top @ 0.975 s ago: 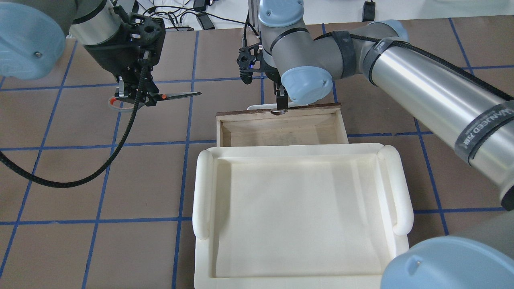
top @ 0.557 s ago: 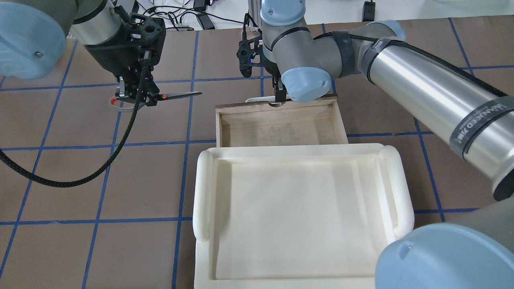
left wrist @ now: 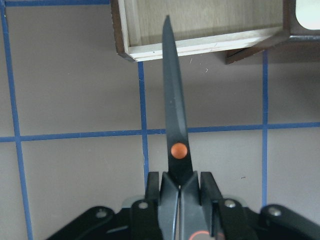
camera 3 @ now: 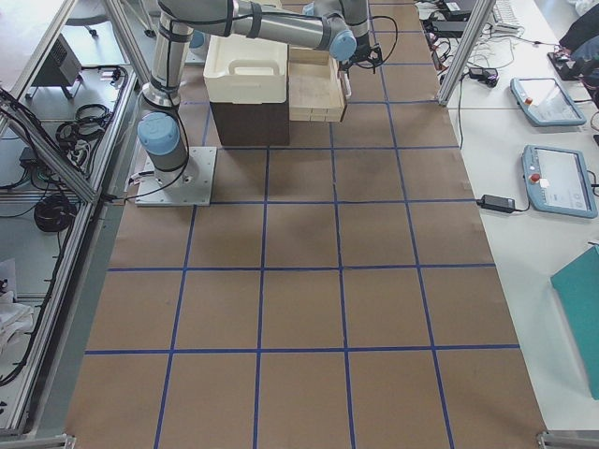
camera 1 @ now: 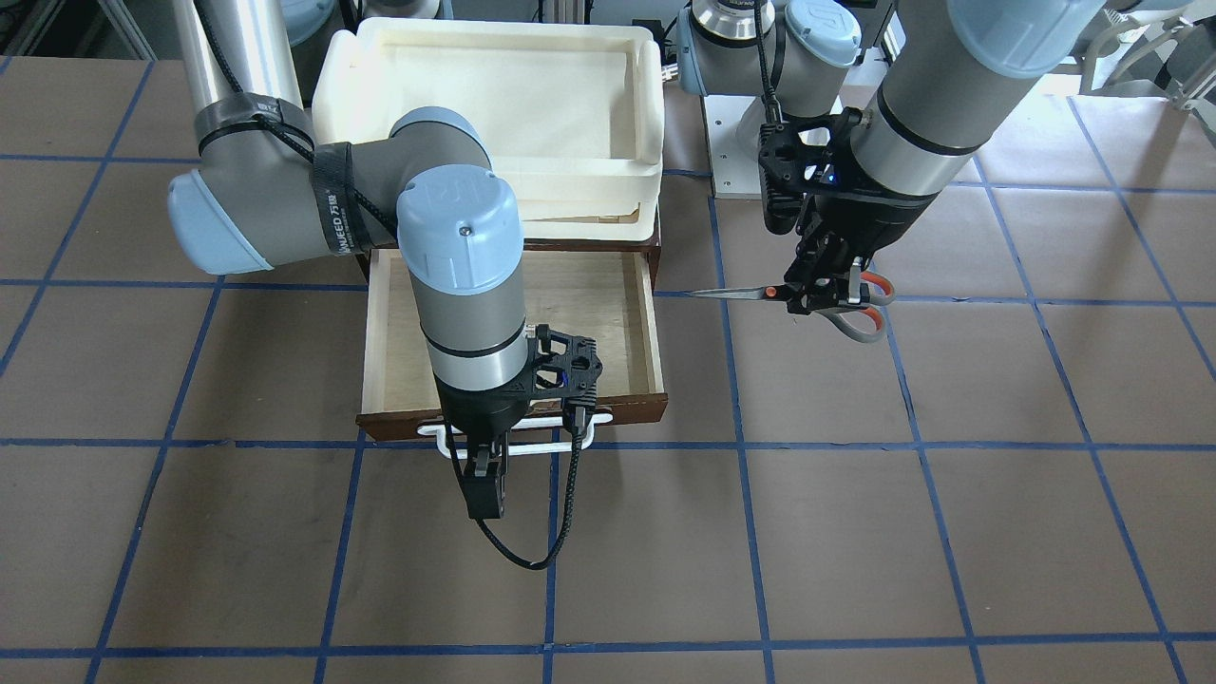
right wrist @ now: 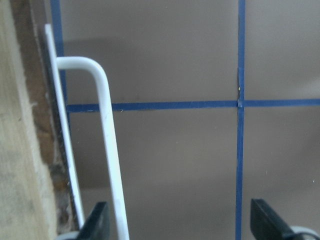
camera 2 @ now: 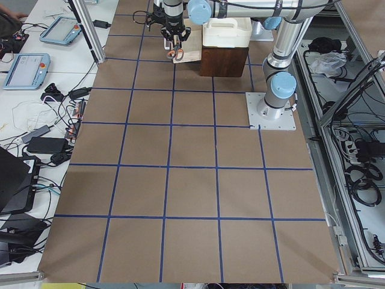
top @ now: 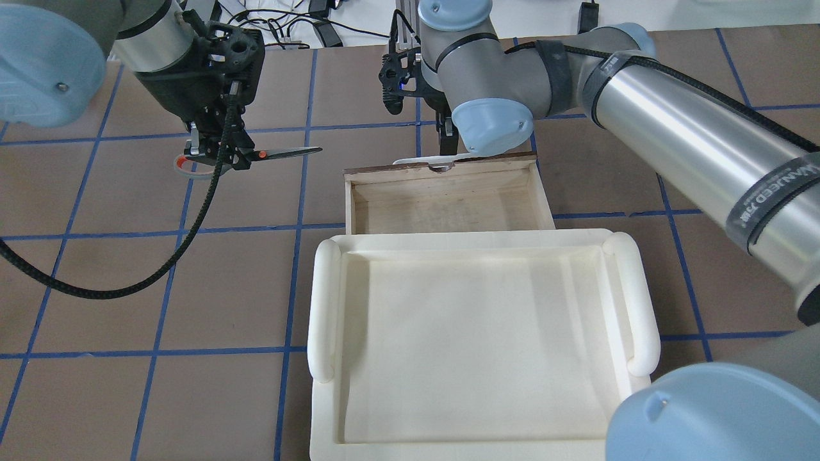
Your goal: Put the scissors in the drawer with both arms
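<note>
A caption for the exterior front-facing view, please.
Left gripper holds scissors beside the open drawer; right gripper open at its handle.

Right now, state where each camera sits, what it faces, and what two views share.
Front-facing: across the table, facing the robot; left end effector holds scissors at right.
Overhead: behind the robot, above drawer and white tray; left arm, right arm enter.
Exterior left: table's end; left arm nearest.
Exterior right: opposite end; right arm nearest.
Left wrist: along the blades toward the drawer.
Right wrist: at the handle, by the open right end effector.
Shared: front-facing and overhead both show the open drawer.
</note>
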